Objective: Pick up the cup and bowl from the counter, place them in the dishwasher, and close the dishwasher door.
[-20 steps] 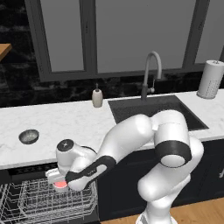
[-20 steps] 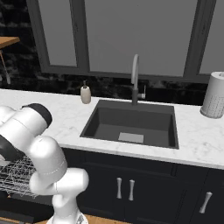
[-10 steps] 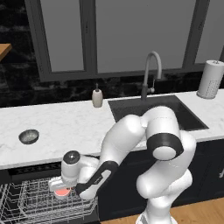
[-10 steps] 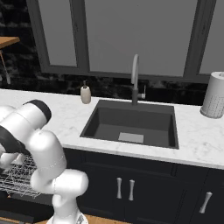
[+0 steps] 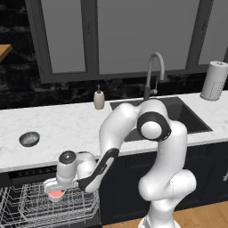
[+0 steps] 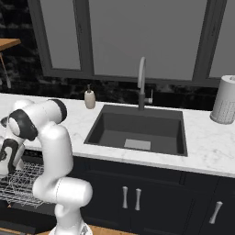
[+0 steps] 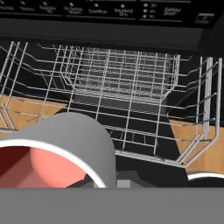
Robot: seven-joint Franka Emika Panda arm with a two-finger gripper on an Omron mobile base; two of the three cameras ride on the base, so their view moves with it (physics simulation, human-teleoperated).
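The gripper (image 5: 55,190) is clamped tight on the small white cylindrical cup with a red interior (image 5: 55,193), holding it over the silvery wire rack (image 5: 26,209) of the dark under-counter dishwasher (image 7: 109,17). The shallow grey metallic bowl (image 5: 29,139) sits on the white marble bench (image 5: 67,129).

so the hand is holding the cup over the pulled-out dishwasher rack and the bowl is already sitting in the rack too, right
Not quite. The hand does hold the cup over the pulled-out dishwasher rack, but the bowl is not in the rack. The left base view shows it on the counter, off to the left, above the dishwasher.
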